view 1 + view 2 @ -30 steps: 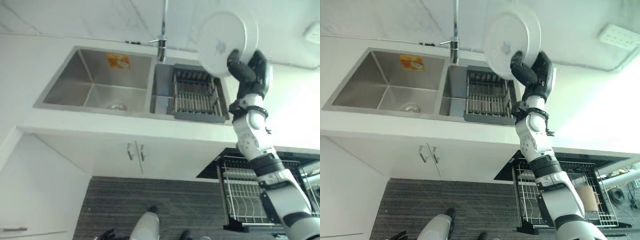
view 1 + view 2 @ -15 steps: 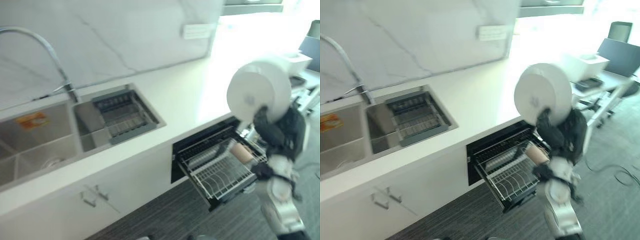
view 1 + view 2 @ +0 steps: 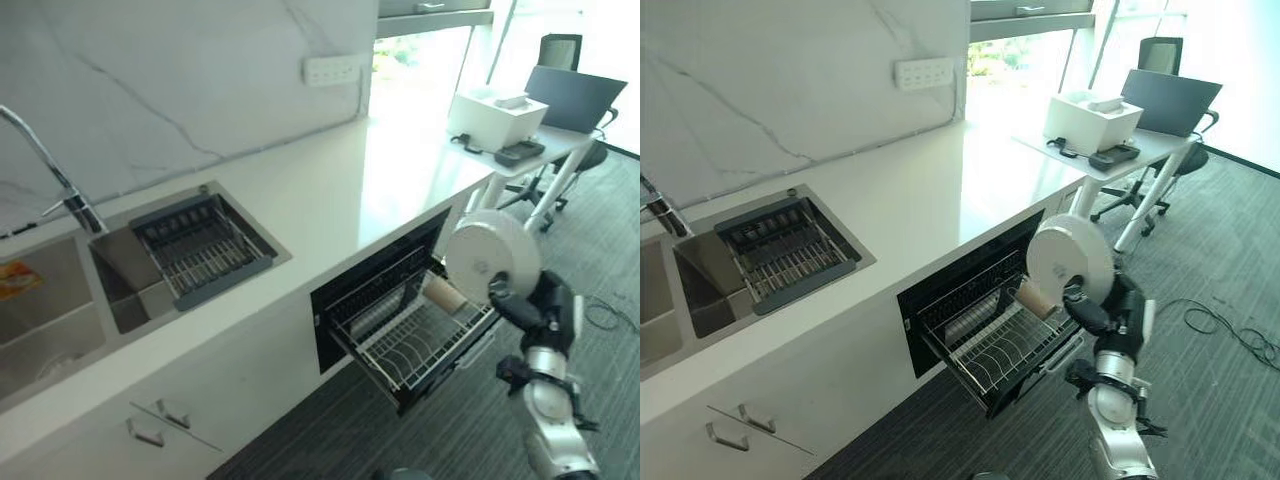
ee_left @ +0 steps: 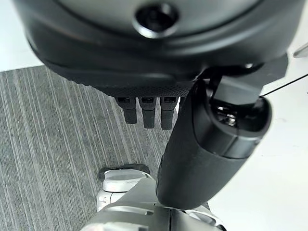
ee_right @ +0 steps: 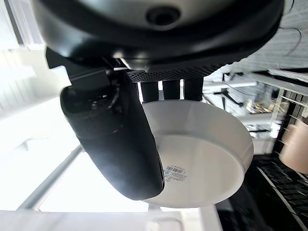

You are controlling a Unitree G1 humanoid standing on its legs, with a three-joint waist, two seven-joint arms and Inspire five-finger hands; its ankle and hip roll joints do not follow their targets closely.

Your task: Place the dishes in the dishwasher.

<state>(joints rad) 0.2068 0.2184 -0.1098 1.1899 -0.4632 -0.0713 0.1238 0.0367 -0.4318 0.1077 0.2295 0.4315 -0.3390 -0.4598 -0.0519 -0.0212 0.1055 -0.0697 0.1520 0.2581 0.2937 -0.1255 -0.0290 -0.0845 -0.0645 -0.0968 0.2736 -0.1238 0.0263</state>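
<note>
Right hand (image 3: 541, 312) grips white plate (image 3: 492, 259) by its lower rim, thumb across the underside, fingers behind; plate held on edge, raised just above the outer end of the rack. Left hand (image 4: 149, 108) hangs over grey floor, fingers straight, holding nothing. Dishwasher rack (image 3: 418, 338) pulled out from under the bench (image 3: 350, 190): wire tines, one tan cup (image 3: 441, 294) lying at its far right corner, possibly more ware deeper inside. Farther left, sink (image 3: 60, 310) holds a dark drainer basket (image 3: 203, 246).
</note>
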